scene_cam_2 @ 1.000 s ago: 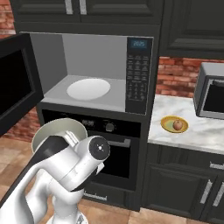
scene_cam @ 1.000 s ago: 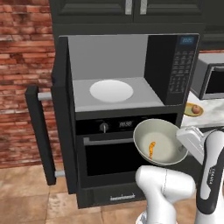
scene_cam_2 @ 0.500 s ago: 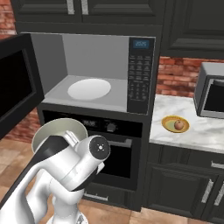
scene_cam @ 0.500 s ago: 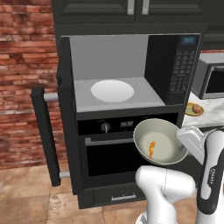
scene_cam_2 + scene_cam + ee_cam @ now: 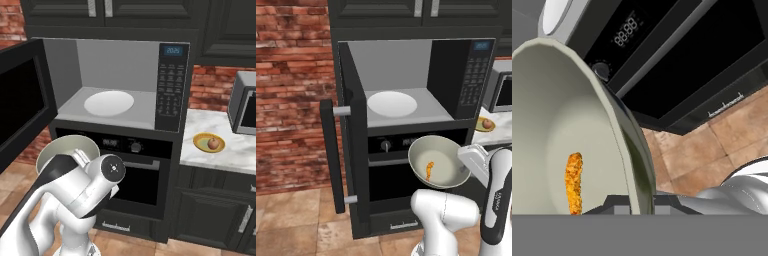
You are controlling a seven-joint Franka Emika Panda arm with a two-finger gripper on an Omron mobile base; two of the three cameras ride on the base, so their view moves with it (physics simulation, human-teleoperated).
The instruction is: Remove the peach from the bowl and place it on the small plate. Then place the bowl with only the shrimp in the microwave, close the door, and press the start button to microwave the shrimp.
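Gripper (image 5: 634,202) clamped on the rim of the pale grey-green round bowl (image 5: 439,161), held in the air in front of the black oven, below the open microwave (image 5: 406,75). Orange shrimp (image 5: 429,170) lies inside the bowl. Peach (image 5: 213,143) sits on the small yellow plate (image 5: 202,145) (marble counter, right of the microwave).
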